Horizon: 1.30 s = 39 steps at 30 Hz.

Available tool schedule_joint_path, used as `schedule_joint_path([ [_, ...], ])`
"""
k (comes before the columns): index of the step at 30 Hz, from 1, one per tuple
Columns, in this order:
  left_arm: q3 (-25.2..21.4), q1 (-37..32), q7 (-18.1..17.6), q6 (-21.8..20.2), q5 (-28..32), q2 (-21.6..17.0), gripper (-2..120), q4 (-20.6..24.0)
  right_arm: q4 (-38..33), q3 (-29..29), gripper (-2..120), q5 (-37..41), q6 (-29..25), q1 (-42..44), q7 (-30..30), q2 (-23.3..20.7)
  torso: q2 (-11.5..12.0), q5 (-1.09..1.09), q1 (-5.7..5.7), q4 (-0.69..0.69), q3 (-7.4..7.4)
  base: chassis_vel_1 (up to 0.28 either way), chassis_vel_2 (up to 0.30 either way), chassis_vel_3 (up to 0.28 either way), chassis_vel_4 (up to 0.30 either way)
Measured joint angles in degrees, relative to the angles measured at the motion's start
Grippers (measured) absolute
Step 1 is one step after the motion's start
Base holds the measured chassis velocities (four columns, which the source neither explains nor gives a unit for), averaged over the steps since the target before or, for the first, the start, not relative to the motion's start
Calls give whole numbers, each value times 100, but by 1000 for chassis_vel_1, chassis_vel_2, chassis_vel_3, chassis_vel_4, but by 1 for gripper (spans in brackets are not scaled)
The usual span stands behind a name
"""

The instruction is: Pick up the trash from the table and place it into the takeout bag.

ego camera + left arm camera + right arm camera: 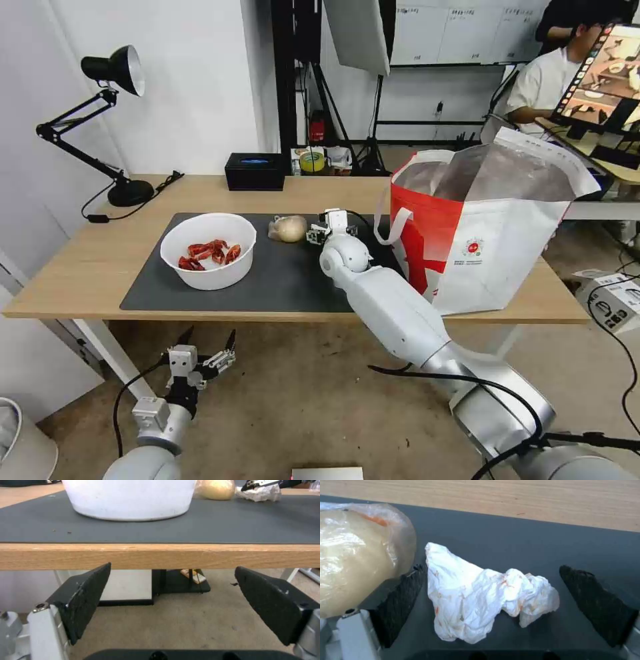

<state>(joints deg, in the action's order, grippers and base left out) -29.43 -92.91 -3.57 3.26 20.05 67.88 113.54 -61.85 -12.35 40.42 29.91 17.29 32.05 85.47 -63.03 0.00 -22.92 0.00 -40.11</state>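
The table [87, 267] carries a grey mat [280, 280], and my bag [480, 233] stands upright at the table's right end, its mouth open, overlapping the mat's right edge. The bowl [209, 250] of red shells sits on the left half of the mat. My right arm reaches up and forward from the near edge across the mat, wrist bent down near the far edge. My right gripper [493, 597] hangs over the tissue [480, 595] with its jaws spread, one finger on each side, not closed on it. The bun [288, 229] lies just beside the tissue at the mat's far edge. My left gripper [200, 357] waits below the table's near edge, pointing forward, jaws apart and holding nothing.
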Motion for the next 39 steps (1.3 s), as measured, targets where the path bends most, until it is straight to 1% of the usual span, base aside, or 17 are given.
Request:
schedule_joint_path([
  [10,-20,-44,14,84,-4,7,100,-13,48,-122,100,209,111,-64,-117,-86,0,0,0,0,0,0,0,0,0],
  [20,-26,-43,12,91,-40,30,100,-45,204,-116,100,217,112,-88,-227,-3,0,0,0,0,0,0,0,0,0],
  [22,-26,-40,11,94,-40,24,100,-44,234,-106,92,236,111,-101,-254,4,0,0,1,0,0,0,0,0,0],
  [23,-26,-40,11,94,-40,24,100,-44,234,-106,92,236,111,-101,-254,4,0,0,1,0,0,0,0,0,0],
  [24,-26,-35,12,96,-40,24,100,-45,244,-101,89,242,110,-104,-264,7,0,0,0,0,1,0,0,0,0],
  [26,-24,-29,12,101,-40,31,100,-51,243,-99,78,280,105,-104,-275,6,0,0,0,1,1,0,0,0,0],
  [27,-24,-29,12,101,-40,31,100,-51,243,-99,78,280,105,-104,-275,6,0,0,0,1,1,0,0,0,0],
  [28,-18,-28,12,101,-41,38,100,-56,238,-98,75,296,102,-101,-275,-1,0,1,1,2,1,0,0,0,0],
  [30,3,-22,12,105,-46,58,100,-70,230,-98,63,330,95,-95,-278,-12,0,0,1,2,1,0,0,0,0],
  [31,3,-22,12,105,-46,58,100,-70,230,-98,63,330,95,-95,-278,-12,0,0,1,2,1,0,0,0,0],
  [34,14,-10,12,106,-51,78,100,-84,214,-98,49,347,91,-91,-278,-25,0,0,1,2,1,0,0,0,0],
  [35,14,-10,12,106,-51,78,100,-84,214,-98,49,347,91,-91,-278,-25,0,0,1,2,1,0,0,0,0],
  [36,16,-6,12,107,-52,81,100,-87,202,-98,44,347,90,-85,-278,-32,-1,0,0,1,1,0,0,0,0],
  [37,18,-5,12,107,-52,82,100,-87,191,-98,43,348,90,-80,-278,-36,0,0,0,1,1,0,0,0,0],
  [38,19,-4,12,107,-52,82,100,-88,171,-98,36,348,88,-73,-281,-46,0,0,0,1,0,0,0,0,0],
  [39,19,-4,12,107,-52,82,100,-88,171,-98,36,348,88,-73,-281,-46,0,0,0,1,0,0,0,0,0],
])
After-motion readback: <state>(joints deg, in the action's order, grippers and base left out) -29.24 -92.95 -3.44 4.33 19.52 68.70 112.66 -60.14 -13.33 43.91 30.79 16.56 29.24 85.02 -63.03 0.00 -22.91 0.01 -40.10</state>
